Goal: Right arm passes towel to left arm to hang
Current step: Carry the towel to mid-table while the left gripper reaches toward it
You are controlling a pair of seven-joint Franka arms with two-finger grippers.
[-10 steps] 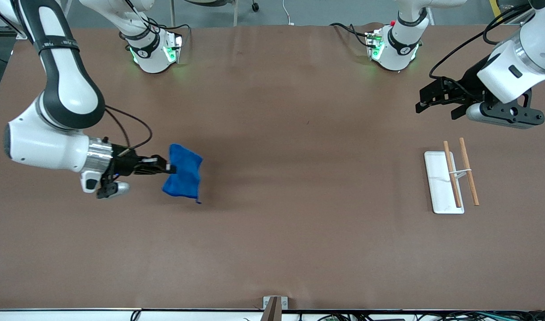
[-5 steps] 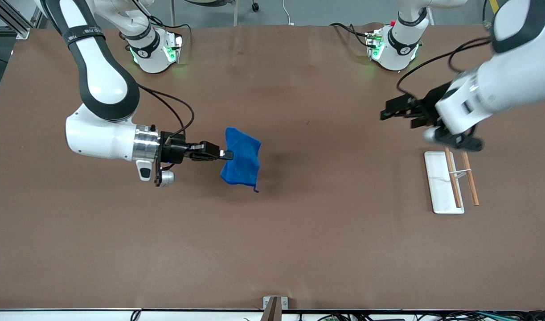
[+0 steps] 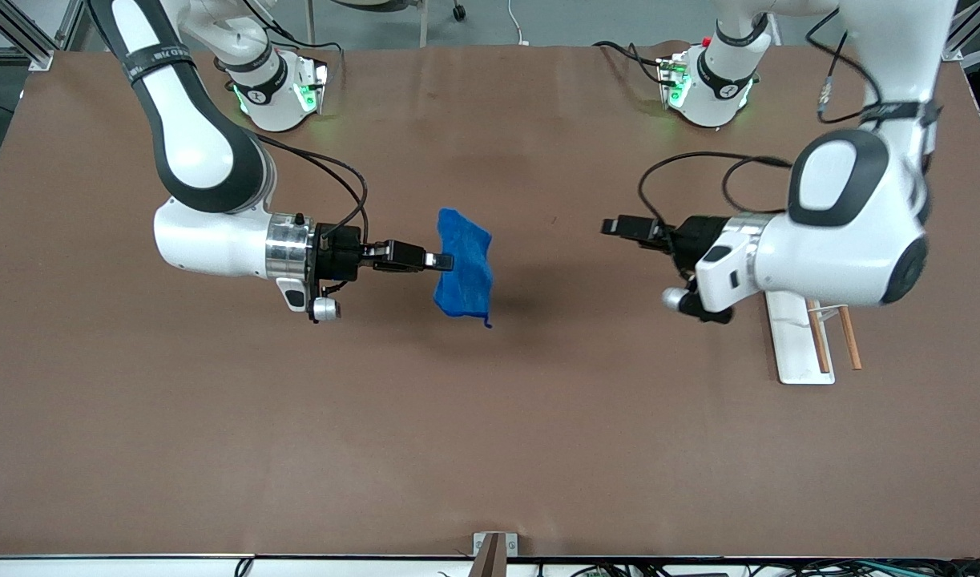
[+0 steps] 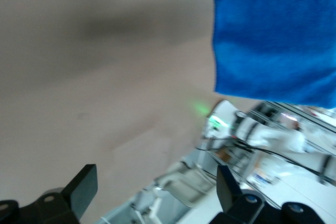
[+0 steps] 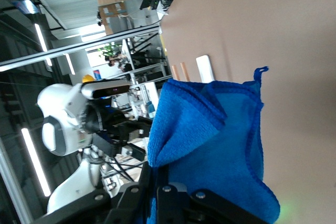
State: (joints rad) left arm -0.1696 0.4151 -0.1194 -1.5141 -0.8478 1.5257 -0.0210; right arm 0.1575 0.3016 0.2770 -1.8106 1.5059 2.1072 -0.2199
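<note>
Front view shows the brown table [image 3: 490, 449] filling nearly the whole picture, with both arms stretched out level above it and pointing at each other across its middle. Next in bulk is the right arm, which comes from its base at the top of this view and carries the right gripper [image 3: 440, 260] over the centre of the table, jaws pinched tight on the upper edge of the towel [image 3: 464, 266]. That bright blue cloth hangs free in the air below the jaws, folded over on itself, its shadow falling on the tabletop. The left gripper [image 3: 618, 227] hovers over the table toward the left arm's end, aimed at the towel and well apart from it; in the left wrist view its two fingers [image 4: 84, 187] stand wide apart with nothing between them, the towel [image 4: 275, 45] hanging ahead. A white rack base [image 3: 792, 340] with two wooden rods [image 3: 846, 340] lies on the table under the left arm. Smallest, the towel's loop tag [image 5: 260, 71] dangles from a lower corner.
</note>
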